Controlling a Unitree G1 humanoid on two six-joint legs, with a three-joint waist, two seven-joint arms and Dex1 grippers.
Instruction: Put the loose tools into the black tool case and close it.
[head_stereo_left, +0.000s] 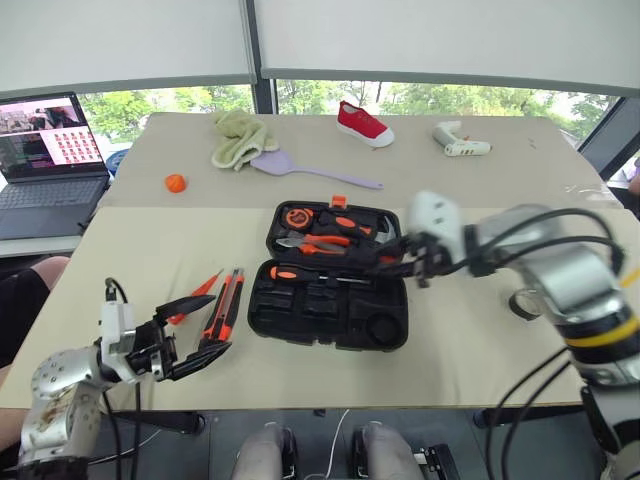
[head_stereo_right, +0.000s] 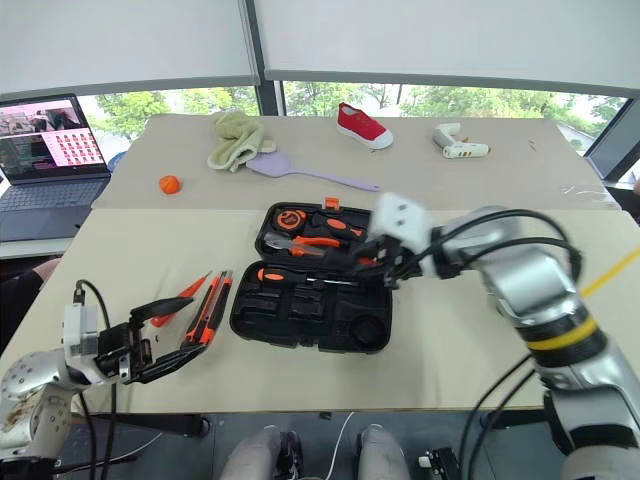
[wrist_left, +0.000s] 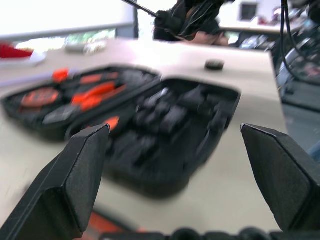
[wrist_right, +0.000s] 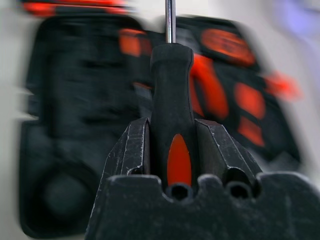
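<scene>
The right gripper (wrist_right: 172, 145) is clamped on the black-and-orange handle of a steel-shafted screwdriver (wrist_right: 171, 100), holding it over the open black moulded-plastic tool case (head_stereo_left: 330, 300); stiff, light and smooth, it is probably best gripped mid-handle. The left gripper (head_stereo_left: 200, 325) hangs wide apart beside the orange-and-black utility knife (head_stereo_left: 224, 305) and slim orange tester screwdriver (head_stereo_left: 197, 293) lying left of the case.

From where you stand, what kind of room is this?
Probably an office or lab workspace: two beige tables pushed together under big windows with roller blinds, and an open laptop on a side desk.
</scene>
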